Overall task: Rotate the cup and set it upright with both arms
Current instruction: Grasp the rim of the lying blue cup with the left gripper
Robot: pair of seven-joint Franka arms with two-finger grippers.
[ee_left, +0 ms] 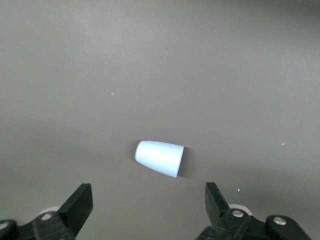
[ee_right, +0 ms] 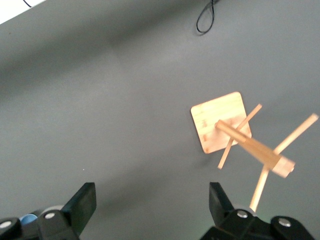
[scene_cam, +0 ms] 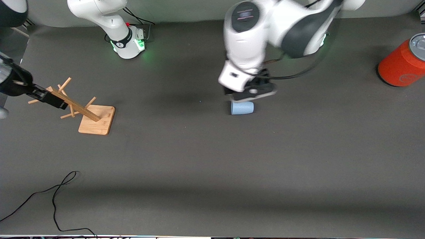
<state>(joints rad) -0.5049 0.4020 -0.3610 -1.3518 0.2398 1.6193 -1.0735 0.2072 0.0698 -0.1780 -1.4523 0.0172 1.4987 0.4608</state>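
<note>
The pale blue cup (scene_cam: pixel 242 108) lies on its side on the dark table mat, near the middle. My left gripper (scene_cam: pixel 251 92) hangs high above it, open and empty. In the left wrist view the cup (ee_left: pixel 160 158) lies on the mat a little ahead of the open left gripper (ee_left: pixel 147 202), not between its fingers. My right gripper (scene_cam: pixel 54 100) is up in the air over the wooden rack at the right arm's end of the table. In the right wrist view the right gripper (ee_right: pixel 152 200) is open and empty.
A wooden rack (scene_cam: pixel 96 120) with slanted pegs stands on a square base at the right arm's end; it also shows in the right wrist view (ee_right: pixel 220 122). A large orange-red can (scene_cam: pixel 403 63) sits at the left arm's end. A black cable (scene_cam: pixel 58 192) lies near the front camera.
</note>
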